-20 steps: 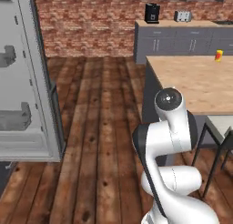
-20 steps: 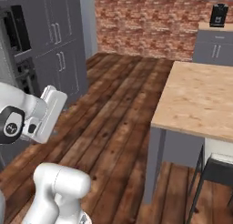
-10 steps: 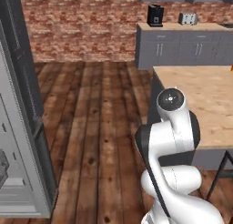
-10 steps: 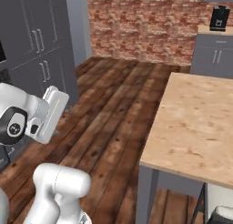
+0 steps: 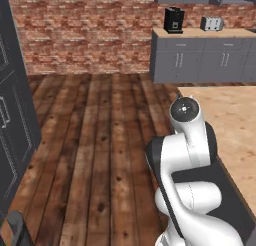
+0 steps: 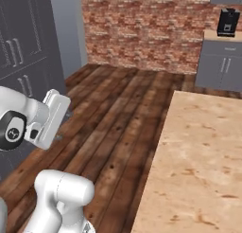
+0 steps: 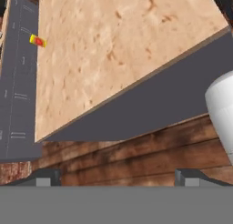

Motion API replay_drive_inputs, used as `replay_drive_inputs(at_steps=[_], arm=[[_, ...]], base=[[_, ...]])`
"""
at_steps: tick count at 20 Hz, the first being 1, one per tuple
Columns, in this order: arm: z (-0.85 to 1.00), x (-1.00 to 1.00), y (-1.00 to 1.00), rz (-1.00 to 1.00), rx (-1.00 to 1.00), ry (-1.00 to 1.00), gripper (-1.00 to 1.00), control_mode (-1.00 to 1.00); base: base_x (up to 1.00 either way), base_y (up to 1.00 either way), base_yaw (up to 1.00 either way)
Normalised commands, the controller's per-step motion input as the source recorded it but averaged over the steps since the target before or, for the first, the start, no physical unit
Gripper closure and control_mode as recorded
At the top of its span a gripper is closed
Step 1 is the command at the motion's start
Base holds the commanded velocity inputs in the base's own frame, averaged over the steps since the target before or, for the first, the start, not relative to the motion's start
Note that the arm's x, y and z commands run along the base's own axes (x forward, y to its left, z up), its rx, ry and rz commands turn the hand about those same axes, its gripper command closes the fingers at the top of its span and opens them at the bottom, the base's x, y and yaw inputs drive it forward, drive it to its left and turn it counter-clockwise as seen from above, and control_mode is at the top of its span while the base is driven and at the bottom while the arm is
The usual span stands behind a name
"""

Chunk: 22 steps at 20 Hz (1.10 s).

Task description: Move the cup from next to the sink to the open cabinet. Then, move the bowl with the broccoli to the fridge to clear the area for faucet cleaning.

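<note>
Small bright-yellow cup (image 7: 36,40) with a red-orange mark, seen in the hand view as a tiny shape lying on the far edge of the wooden bench (image 7: 113,50), against the grey run of cabinet fronts (image 7: 18,82) behind it. Too small to tell whether upright or tipped. Probably light, stiff and smooth-sided, so likely to slip or topple under a careless push; best taken across the middle of its wall with the fingers squarely on opposite sides, and not squeezed at the rim.

Tool (image 7: 113,177) empty, its two dark fingertips (image 7: 44,177) standing wide apart at the bottom of the hand view, well apart from the cup, with the whole bench top in between.

Bench top broad, pale and bare but for the cup, with a sharp near edge and a dark grey side panel dropping to the wooden floor (image 5: 100,140). Same bench at the right of both base views, its long edge running alongside the white arm (image 5: 187,155).

Plenty of open floor ahead toward the brick wall (image 5: 85,30). Dark tall cabinets (image 6: 23,61) close on the arm's left side, leaving a wide lane between them and the bench. Further grey cabinets along the back wall, carrying a black coffee machine (image 5: 174,20) and a toaster (image 5: 212,23).
</note>
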Motion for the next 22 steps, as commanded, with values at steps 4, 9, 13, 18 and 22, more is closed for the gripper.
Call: replay_drive_inputs(at_steps=[4, 9, 13, 18, 22], arm=[[0.0, 0.0, 0.0, 0.0, 0.0, 0.0, -1.0, 1.0], [0.0, 0.0, 0.0, 0.0, 0.0, 0.0, -1.0, 1.0], [0.0, 0.0, 0.0, 0.0, 0.0, 0.0, -1.0, 1.0], [0.0, 0.0, 0.0, 0.0, 0.0, 0.0, -1.0, 1.0], [0.0, 0.0, 0.0, 0.0, 0.0, 0.0, -1.0, 1.0]], base=[[1.0, -0.14, -0.01], [1.0, 0.0, -0.03], [1.0, 0.0, -0.05], [1.0, 0.12, -0.13], [1.0, 0.32, -0.23]])
